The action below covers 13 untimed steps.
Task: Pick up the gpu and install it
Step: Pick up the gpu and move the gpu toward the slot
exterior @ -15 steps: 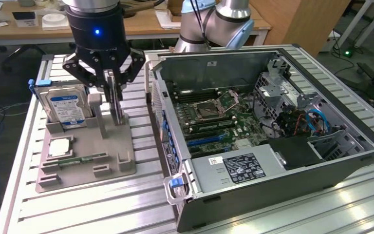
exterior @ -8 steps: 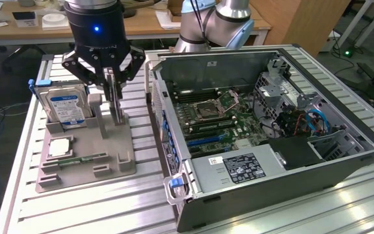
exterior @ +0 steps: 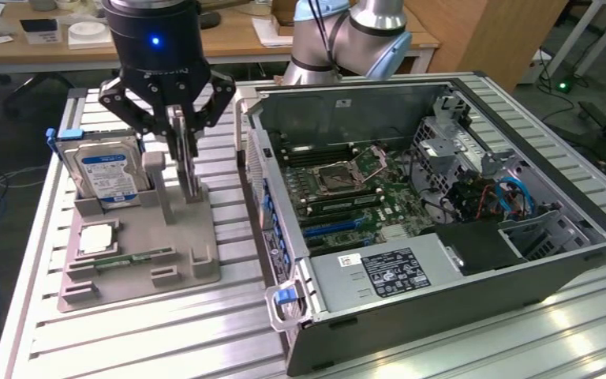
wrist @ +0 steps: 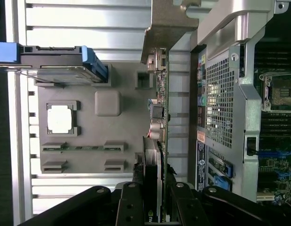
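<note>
End effector (exterior: pixel 183 158): upper body cut off by the exterior view's top edge. In the wrist view its fingers (wrist: pixel 131 207) run out past the picture's edge. gpu (exterior: pixel 190 188) stands edge-on, faces unseen, its upper part hidden between the clamped fingers. Hard drive (exterior: pixel 108 170): lower end sunk out of sight in the grey holder (exterior: pixel 166 237). Robot arm (exterior: pixel 356 39) cropped above. Power supply label (exterior: pixel 387 272): print too small to read. Counter (exterior: pixel 124 339) runs off the bottom edge.
</note>
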Available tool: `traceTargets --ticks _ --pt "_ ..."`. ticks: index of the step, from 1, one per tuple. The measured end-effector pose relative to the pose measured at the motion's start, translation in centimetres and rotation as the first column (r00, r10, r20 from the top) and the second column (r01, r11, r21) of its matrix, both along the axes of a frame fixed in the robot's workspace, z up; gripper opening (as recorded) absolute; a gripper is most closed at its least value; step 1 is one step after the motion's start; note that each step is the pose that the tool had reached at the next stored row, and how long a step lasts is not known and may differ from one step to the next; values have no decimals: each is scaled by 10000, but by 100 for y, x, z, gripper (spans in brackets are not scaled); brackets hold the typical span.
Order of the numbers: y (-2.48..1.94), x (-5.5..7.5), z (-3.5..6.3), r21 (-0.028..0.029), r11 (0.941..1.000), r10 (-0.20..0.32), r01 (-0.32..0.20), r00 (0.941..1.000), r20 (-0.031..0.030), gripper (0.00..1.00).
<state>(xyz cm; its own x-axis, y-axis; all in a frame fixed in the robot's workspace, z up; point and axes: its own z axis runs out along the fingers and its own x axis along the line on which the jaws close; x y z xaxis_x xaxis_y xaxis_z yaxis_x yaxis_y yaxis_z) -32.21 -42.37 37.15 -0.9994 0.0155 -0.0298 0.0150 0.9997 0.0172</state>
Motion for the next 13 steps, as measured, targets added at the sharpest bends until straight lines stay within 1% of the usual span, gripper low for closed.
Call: traceTargets --ticks 13 --pt "0 0 104 1 10000 0 0 10000 1 27"
